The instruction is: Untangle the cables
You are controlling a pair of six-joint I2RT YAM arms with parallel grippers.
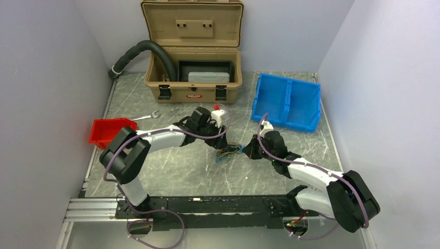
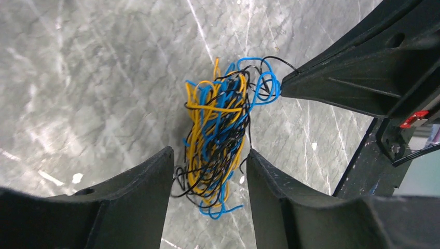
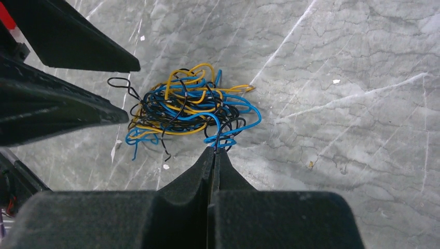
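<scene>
Grey marbled tabletop (image 1: 171, 171): tangled bunch of thin blue, yellow, black cables (image 2: 218, 129) straddled by part-open left gripper (image 2: 210, 155) jaws. Blue edge loop pinched at closed right gripper (image 3: 214, 151) tips. Far end best clamped first, then drawn apart slowly.

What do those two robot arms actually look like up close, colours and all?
Both the left arm and the right arm have smooth white shells between bulky black joints. A thin purple cord loops along each. Each arm ends in two matte black, wedge-shaped fingers that taper to narrow tips. A small red part sits near the left wrist.
</scene>
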